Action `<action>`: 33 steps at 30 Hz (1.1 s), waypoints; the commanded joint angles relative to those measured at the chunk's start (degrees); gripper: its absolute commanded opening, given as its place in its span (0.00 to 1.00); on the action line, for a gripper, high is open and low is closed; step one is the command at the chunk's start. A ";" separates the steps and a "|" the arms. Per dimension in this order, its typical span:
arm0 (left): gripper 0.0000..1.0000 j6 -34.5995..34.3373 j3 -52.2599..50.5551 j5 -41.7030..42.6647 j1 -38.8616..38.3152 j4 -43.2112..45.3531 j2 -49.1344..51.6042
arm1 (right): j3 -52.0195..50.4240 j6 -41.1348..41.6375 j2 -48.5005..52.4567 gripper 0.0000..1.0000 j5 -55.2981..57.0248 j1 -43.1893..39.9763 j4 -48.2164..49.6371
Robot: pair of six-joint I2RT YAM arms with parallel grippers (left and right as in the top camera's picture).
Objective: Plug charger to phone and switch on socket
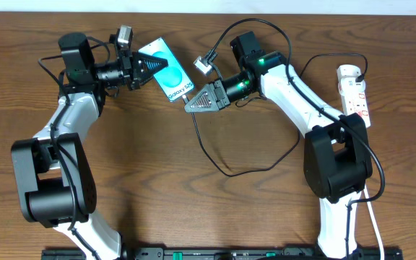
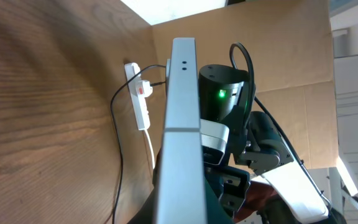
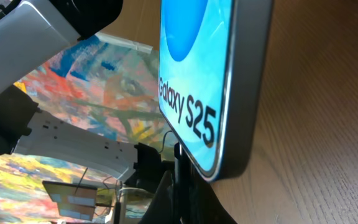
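My left gripper [image 1: 150, 68] is shut on the phone [image 1: 170, 76] and holds it tilted above the table. The "Galaxy S25" screen shows in the right wrist view [image 3: 194, 81], and the left wrist view shows the phone edge-on [image 2: 182, 124]. My right gripper [image 1: 192, 102] is shut on the charger at its black connector tip [image 3: 180, 165], right at the phone's lower end. I cannot tell whether the tip is in the port. The thin black charger cable [image 1: 215, 162] loops across the table. The socket [image 1: 356, 90], a white strip with red switches, lies at the far right and also shows in the left wrist view [image 2: 140, 93].
The socket's thick white cord [image 1: 373, 217] runs down the right side past the right arm's base. The charger cable [image 1: 316, 61] reaches toward the socket. A cardboard wall [image 2: 278, 56] stands at the table's right side.
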 commanded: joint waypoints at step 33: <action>0.07 1.90 0.52 4.37 -0.96 0.96 -0.61 | 0.48 1.38 0.42 0.01 -10.47 0.42 2.45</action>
